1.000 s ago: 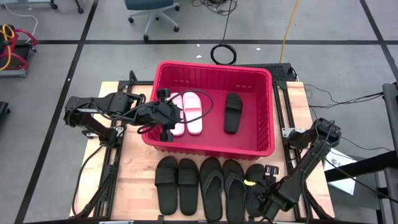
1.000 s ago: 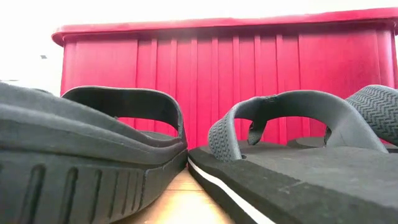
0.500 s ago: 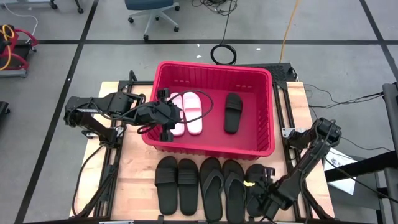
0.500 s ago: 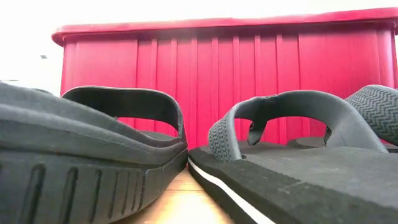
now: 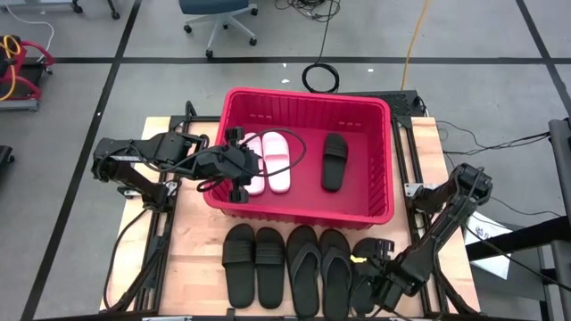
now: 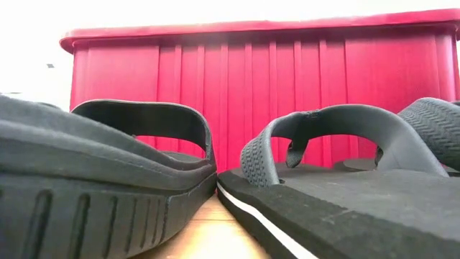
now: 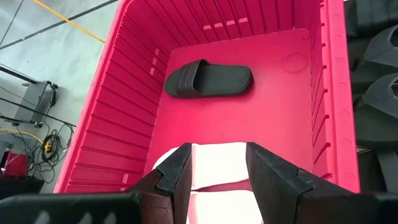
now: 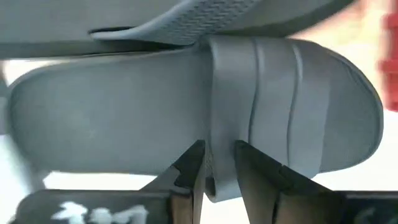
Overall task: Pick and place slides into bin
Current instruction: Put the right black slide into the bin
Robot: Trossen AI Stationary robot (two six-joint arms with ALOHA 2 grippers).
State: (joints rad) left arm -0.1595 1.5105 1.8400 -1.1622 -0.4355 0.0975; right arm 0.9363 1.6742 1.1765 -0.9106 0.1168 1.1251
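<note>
Now right gripper (image 8: 214, 163) fingers clamped on black wide-strap slide (image 8: 186, 112); left fingers (image 7: 180, 171) apart.

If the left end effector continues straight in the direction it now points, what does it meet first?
Most likely the white slides lying directly below the open left end effector inside the red bin. The black slide lies farther along, though depth is hard to judge.

Black slide (image 6: 108, 180), black flip-flop (image 6: 338, 187), red bin (image 6: 266, 86) behind
</note>
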